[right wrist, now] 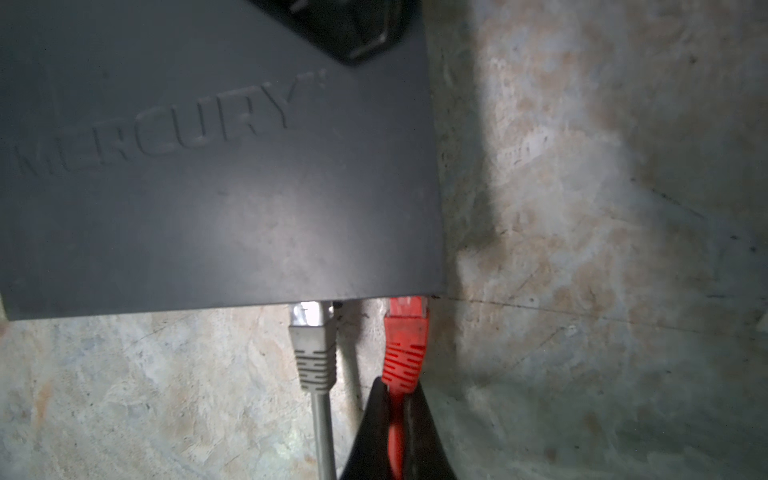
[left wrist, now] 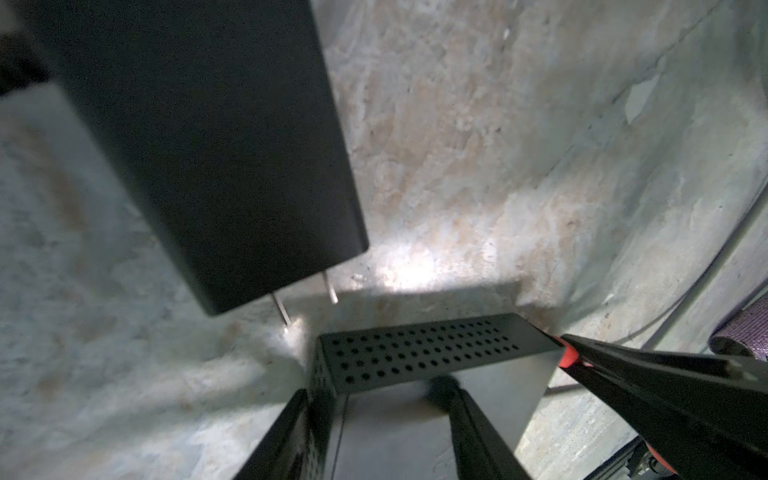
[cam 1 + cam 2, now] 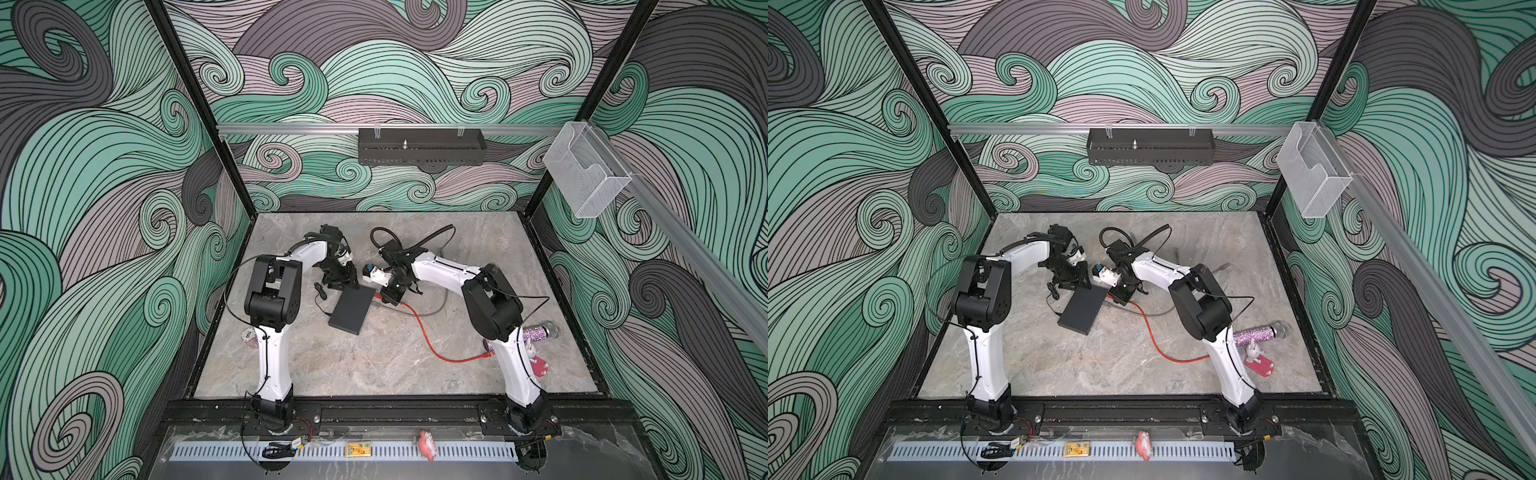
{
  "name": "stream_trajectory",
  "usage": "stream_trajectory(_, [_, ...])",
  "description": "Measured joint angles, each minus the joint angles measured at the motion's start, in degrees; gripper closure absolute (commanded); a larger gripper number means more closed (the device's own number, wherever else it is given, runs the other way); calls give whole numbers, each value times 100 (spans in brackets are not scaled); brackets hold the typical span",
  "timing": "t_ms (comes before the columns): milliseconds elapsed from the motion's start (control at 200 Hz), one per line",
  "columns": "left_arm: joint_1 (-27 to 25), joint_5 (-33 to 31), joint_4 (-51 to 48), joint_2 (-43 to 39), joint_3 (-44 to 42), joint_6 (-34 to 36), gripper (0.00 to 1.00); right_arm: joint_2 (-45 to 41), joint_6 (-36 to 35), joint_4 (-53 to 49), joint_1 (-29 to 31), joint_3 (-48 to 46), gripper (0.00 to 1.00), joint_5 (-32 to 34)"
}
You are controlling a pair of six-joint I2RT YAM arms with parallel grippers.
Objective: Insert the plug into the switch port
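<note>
Right gripper pinching red plug, at switch

Switch port edge: grey plug and red plug side by side at corner end, narrow gap between. Right gripper pinched on red plug's tail, blocks that edge. Red cable and grey cable run over table away from switch. Far corner of switch: left gripper straddles it, one finger on top. Off perforated end: black adapter, prongs toward switch, apart. Near end of switch: bare table, open approach.
</note>
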Motion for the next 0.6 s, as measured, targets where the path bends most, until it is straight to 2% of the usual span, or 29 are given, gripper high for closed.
stream_trajectory(435, [0, 28, 109, 22, -68, -267, 49, 2, 44, -17, 0, 22, 93, -9])
stream_trajectory(600, [2, 28, 111, 22, -70, -280, 49, 2, 87, 17, 0, 17, 85, -15])
